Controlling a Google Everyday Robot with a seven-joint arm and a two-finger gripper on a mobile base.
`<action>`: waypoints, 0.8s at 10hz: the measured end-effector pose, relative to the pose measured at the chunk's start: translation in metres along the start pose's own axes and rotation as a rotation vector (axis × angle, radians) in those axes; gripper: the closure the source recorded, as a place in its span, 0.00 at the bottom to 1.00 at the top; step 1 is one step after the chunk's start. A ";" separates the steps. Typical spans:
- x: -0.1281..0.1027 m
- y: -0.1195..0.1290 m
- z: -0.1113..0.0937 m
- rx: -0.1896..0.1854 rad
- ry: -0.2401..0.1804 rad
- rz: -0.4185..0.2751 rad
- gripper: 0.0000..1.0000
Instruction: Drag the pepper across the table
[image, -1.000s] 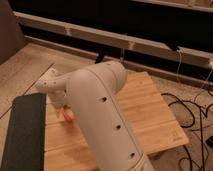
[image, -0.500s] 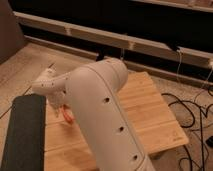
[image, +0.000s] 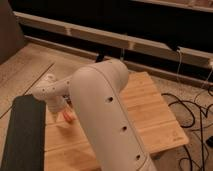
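The pepper (image: 68, 118) is a small red-orange piece lying on the left part of the light wooden table (image: 150, 115). My gripper (image: 56, 114) hangs down at the end of a white wrist, right beside the pepper on its left, low over the planks. It looks open, and I cannot tell whether it touches the pepper. My thick white arm (image: 107, 115) crosses the middle of the view and hides the table's centre and part of the pepper.
A dark grey mat (image: 22, 135) lies along the table's left side, close to the gripper. Black cables (image: 192, 110) trail on the floor to the right. A low ledge and a dark wall run behind the table.
The gripper has shifted slightly, and the pepper beside it lies in the same spot. The jaws' state looks the same.
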 end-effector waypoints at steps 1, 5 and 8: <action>0.002 -0.001 0.004 -0.007 0.004 0.005 0.35; 0.006 -0.004 0.026 -0.021 0.050 -0.011 0.47; 0.000 -0.007 0.026 0.020 0.052 -0.040 0.75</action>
